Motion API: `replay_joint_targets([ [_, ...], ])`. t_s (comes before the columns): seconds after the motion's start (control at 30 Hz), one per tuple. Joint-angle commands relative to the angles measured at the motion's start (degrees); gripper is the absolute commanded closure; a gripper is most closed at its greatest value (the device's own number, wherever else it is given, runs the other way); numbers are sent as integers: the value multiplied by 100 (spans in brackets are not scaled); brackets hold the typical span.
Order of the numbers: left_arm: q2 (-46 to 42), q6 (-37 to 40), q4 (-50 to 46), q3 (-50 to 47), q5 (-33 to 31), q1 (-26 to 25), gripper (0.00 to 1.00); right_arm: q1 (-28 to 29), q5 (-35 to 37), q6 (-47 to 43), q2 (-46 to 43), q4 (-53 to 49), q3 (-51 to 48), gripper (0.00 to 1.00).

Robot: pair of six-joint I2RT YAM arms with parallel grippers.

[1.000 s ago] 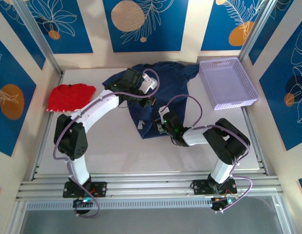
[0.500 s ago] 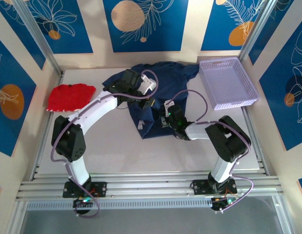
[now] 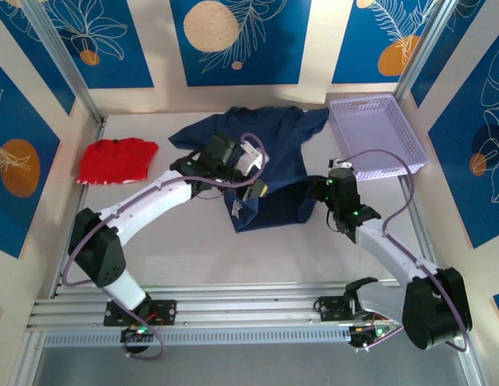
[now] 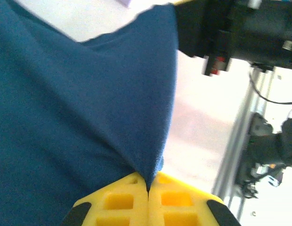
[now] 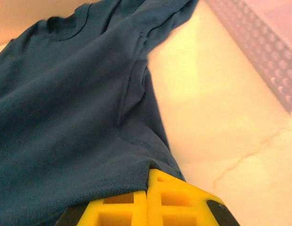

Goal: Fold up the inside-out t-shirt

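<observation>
On the white table (image 3: 233,259), the left tool (image 4: 148,187) and right tool (image 5: 148,181) (both clamped tight) pinch the navy t-shirt (image 3: 282,141).

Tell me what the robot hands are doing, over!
Left gripper shut on the t-shirt. Right gripper shut on its edge. Purple tray and red garment lie apart.

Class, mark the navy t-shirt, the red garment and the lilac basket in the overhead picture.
navy t-shirt (image 3: 286,157): top external view, chest panel.
red garment (image 3: 114,159): top external view, its middle.
lilac basket (image 3: 377,137): top external view, bare floor.
</observation>
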Motion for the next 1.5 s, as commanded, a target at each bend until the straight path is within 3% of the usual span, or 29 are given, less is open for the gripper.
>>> replay_joint_targets([
  [0.0,-39,-538,365,-22,264,-42,100,-135,-188,100,47,-806,-22,91],
  [0.2,429,-682,195,453,-22,-45,100,-58,-1123,-89,-65,-752,-237,64],
  [0.37,709,-634,49,736,-84,-36,100,626,-1594,-430,-587,-188,-802,48],
  [0.5,814,-589,-11,856,-94,-16,100,1339,-1536,-768,-715,522,-1245,54],
  [0.67,896,-533,-132,998,-92,-10,100,1972,-1146,-1118,-214,1577,-1569,76],
  [1.17,852,-366,-486,1249,-36,69,100,2504,284,-1947,2265,3545,-1221,87],
  [1.47,805,-338,-532,1250,126,79,100,2371,719,-2124,2999,3740,-693,88],
])
